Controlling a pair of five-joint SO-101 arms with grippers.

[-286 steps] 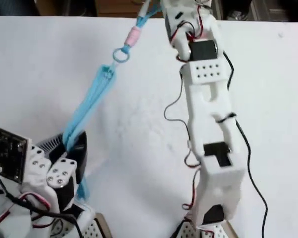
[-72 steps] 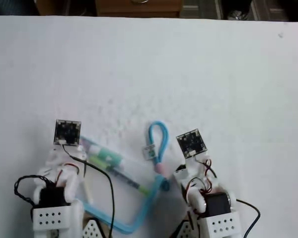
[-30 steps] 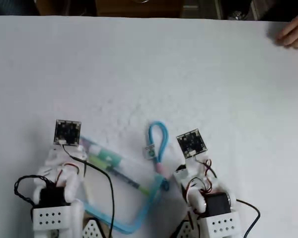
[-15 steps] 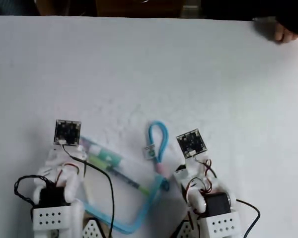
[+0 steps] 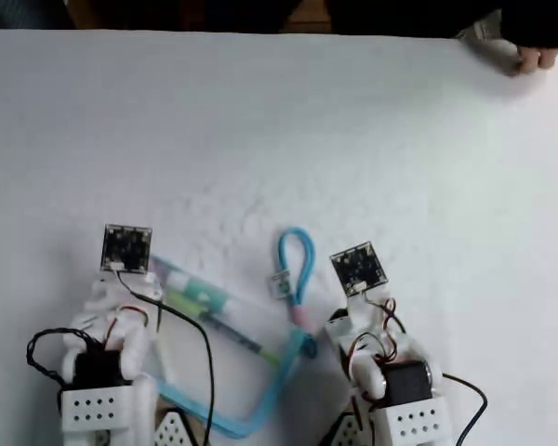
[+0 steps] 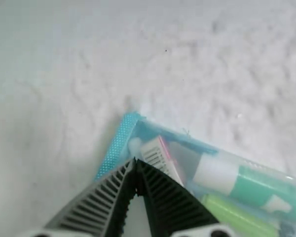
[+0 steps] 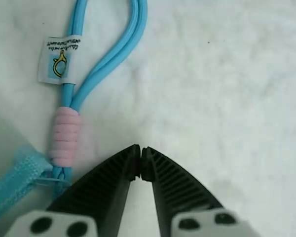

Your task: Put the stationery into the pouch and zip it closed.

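High view showed you the pouch [image 5: 232,339] lying flat on the bench [image 5: 353,139] at the near edge, between the left arm [image 5: 98,390] and the right arm [image 5: 395,390], with the stationery [image 5: 200,299] inside it. Nine and a half seconds earlier it had been stretched between the left claw, near, and the right arm, reaching far across the bench. Both arms had since folded back near, and over the last two and a half seconds neither arm nor pouch moved. The blue strap loop [image 5: 296,262] lay just beyond the pouch's right end. Your left claw [image 6: 136,168] had its jaws pressed together, gripping nothing, tips at the pouch's far left corner. Your right claw [image 7: 140,163] was likewise closed and empty, over bare bench just right of the strap's pink sleeve [image 7: 64,136].
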